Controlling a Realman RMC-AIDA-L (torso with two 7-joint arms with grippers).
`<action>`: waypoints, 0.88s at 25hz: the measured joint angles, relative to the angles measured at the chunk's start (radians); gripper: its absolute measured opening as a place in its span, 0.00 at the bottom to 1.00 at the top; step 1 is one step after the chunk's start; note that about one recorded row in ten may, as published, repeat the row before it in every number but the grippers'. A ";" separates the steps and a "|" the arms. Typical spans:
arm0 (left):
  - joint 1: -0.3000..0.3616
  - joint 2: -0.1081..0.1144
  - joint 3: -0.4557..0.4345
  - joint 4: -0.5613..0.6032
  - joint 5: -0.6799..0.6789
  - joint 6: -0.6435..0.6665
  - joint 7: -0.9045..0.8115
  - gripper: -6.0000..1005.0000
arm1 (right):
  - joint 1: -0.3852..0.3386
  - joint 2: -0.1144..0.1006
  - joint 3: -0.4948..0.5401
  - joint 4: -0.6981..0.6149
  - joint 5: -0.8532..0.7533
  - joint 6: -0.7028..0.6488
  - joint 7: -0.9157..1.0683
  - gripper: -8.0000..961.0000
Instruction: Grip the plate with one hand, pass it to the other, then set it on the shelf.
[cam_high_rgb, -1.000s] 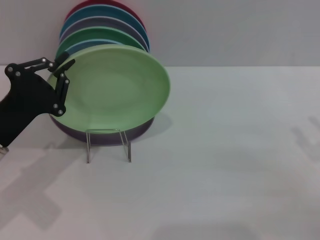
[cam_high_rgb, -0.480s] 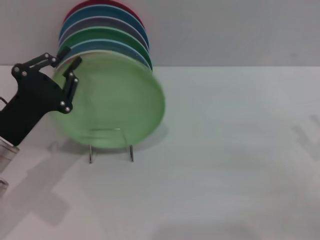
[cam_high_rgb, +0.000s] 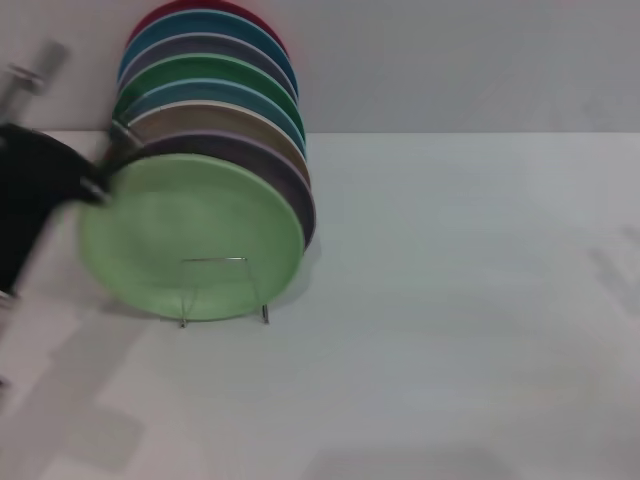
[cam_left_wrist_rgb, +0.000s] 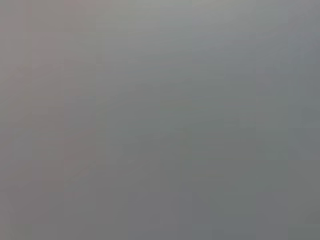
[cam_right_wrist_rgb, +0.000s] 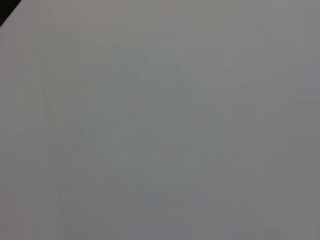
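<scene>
The left hand (cam_high_rgb: 95, 180) is seen as a dark blur at the upper left edge of the light green plate (cam_high_rgb: 190, 235); whether it is open or closed cannot be told. The plate is stood upright at the front of the wire shelf (cam_high_rgb: 222, 290), before the other stacked plates (cam_high_rgb: 215, 85), on the white counter (cam_high_rgb: 450, 300).

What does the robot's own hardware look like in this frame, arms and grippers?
Only the left gripper shows, at the head view's left edge: a motion-blurred black body beside the light green plate, with a blurred silver-grey piece above it. No cables or markings can be made out. The right arm is out of view.
</scene>
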 joint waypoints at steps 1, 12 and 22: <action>0.025 -0.003 -0.049 -0.043 0.000 0.000 -0.034 0.41 | 0.000 0.001 0.003 -0.003 0.001 0.000 -0.018 0.78; 0.047 -0.007 -0.305 -0.001 -0.165 -0.193 -0.432 0.68 | 0.049 0.014 0.002 -0.265 0.265 -0.155 -0.520 0.78; 0.067 -0.010 -0.304 0.023 -0.183 -0.379 -0.510 0.68 | 0.103 0.014 -0.031 -0.332 0.315 -0.345 -0.696 0.79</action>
